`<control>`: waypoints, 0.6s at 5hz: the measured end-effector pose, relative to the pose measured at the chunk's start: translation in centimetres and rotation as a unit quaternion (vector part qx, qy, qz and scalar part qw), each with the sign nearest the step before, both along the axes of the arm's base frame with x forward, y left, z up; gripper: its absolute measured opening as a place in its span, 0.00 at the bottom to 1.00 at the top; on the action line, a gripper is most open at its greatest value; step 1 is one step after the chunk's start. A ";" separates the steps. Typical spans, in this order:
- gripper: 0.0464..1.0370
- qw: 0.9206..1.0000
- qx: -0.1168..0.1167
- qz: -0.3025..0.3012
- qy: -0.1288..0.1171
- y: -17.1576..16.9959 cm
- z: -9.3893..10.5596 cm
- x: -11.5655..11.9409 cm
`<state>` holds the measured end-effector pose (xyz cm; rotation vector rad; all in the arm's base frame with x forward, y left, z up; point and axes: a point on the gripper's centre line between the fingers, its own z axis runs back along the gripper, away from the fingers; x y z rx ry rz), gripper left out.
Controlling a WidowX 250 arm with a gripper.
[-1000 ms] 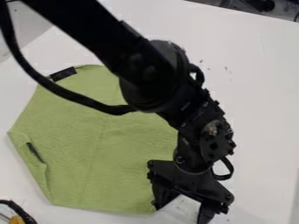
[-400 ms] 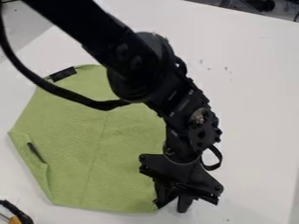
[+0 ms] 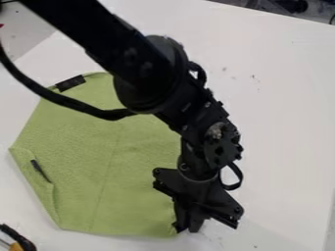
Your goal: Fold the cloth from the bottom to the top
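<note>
We take this for a lab: a robot arm (image 3: pixel 149 73) with an exposed cable (image 3: pixel 78 107) hangs over a white bench (image 3: pixel 281 108).

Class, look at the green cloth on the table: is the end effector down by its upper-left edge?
No, the end effector is down by the lower-right corner of the cloth.

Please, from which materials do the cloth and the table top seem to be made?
The green cloth looks like soft microfibre or terry, judging by its matte, finely napped surface. The table top is smooth and white with a faint sheen, perhaps laminate or painted board.
</note>
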<state>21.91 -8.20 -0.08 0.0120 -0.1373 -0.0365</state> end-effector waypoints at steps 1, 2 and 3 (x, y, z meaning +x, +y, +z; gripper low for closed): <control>0.03 1.000 -0.004 0.001 0.000 0.5 0.1 0.3; 0.01 0.999 0.022 0.006 0.032 2.8 1.6 1.5; 0.01 0.997 0.045 0.012 0.056 4.7 3.8 3.2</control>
